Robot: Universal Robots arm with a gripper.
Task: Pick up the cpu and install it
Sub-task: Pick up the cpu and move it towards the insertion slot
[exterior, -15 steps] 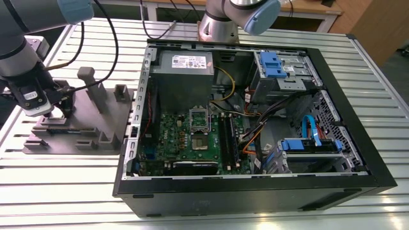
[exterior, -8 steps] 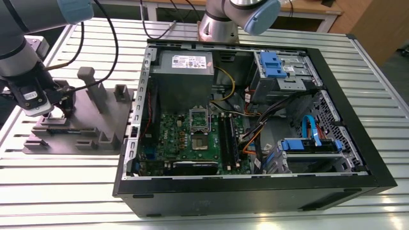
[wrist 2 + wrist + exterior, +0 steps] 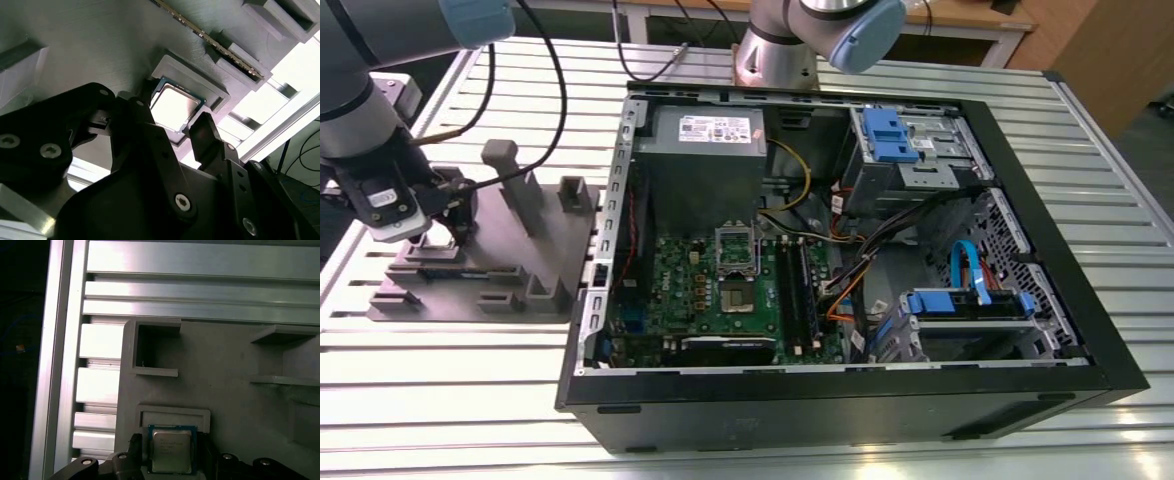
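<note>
The cpu (image 3: 176, 106) (image 3: 171, 450), a small square chip with a silvery top, lies flat in a shallow recess of the grey moulded plate (image 3: 520, 255) (image 3: 225, 370). My gripper (image 3: 170, 120) (image 3: 171, 456) is low over the plate at the exterior view's left (image 3: 438, 232). It is open, with one black finger (image 3: 135, 112) on each side of the chip and a thin gap to each edge. The chip still rests in its recess. The silver-framed socket (image 3: 738, 296) sits on the green board inside the open computer case (image 3: 1067, 300).
The plate carries upright posts (image 3: 503, 160) and raised blocks close to my wrist. It rests on a slatted aluminium table (image 3: 467, 360). Inside the case are a grey box with a white label (image 3: 707, 130), blue drive brackets (image 3: 887, 135) and loose cables (image 3: 854, 270).
</note>
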